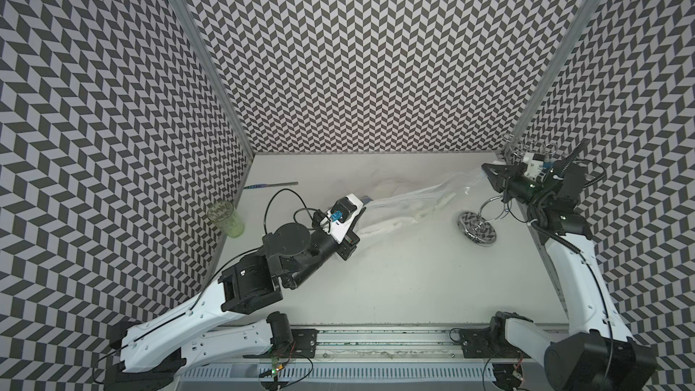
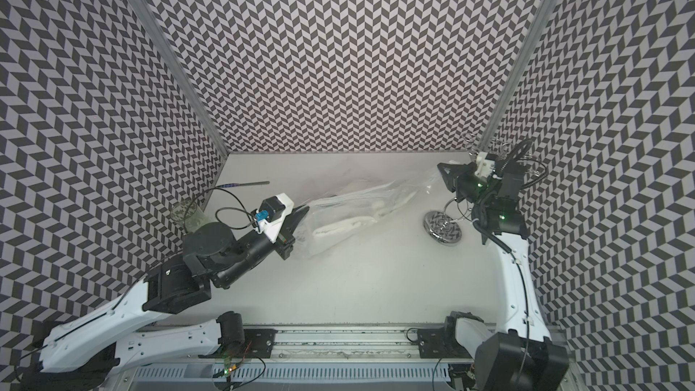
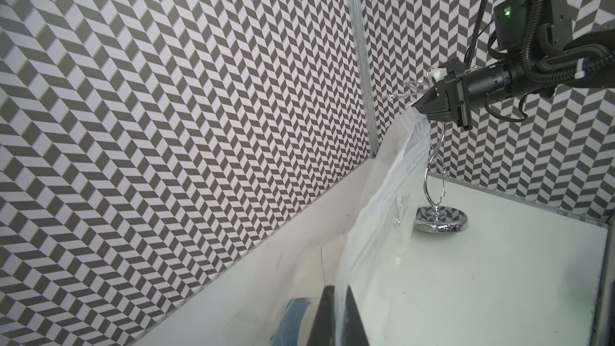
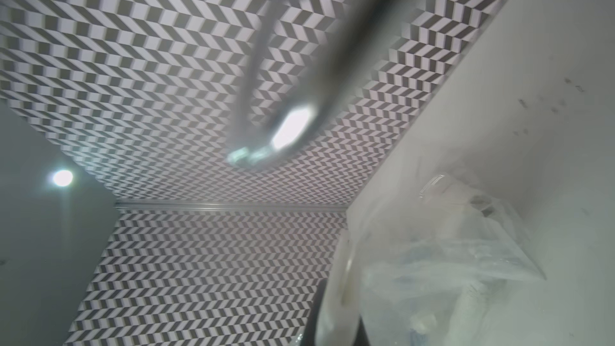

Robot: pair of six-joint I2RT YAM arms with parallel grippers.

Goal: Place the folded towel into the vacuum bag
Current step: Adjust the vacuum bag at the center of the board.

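Just beside the chrome stand [image 1: 477,226], running away from it to the left gripper [image 2: 304,213], we see the vacuum bag [image 1: 413,199] slung between both grippers, with both ends raised. White folded cloth, which we take for the towel [image 2: 348,224], shows through the plastic. We judge the placing mostly done (how deep it sits we cannot tell). What seems left is settling it, lowering the bag and letting go. Above the stand, the right gripper [image 3: 418,108] points level from an outstretched right arm [image 1: 575,268], jaws pinched closed on the bag's lower end. The left arm [image 1: 210,302] reaches toward the stand from a bent elbow, its gripper clamped tight on the upper end.
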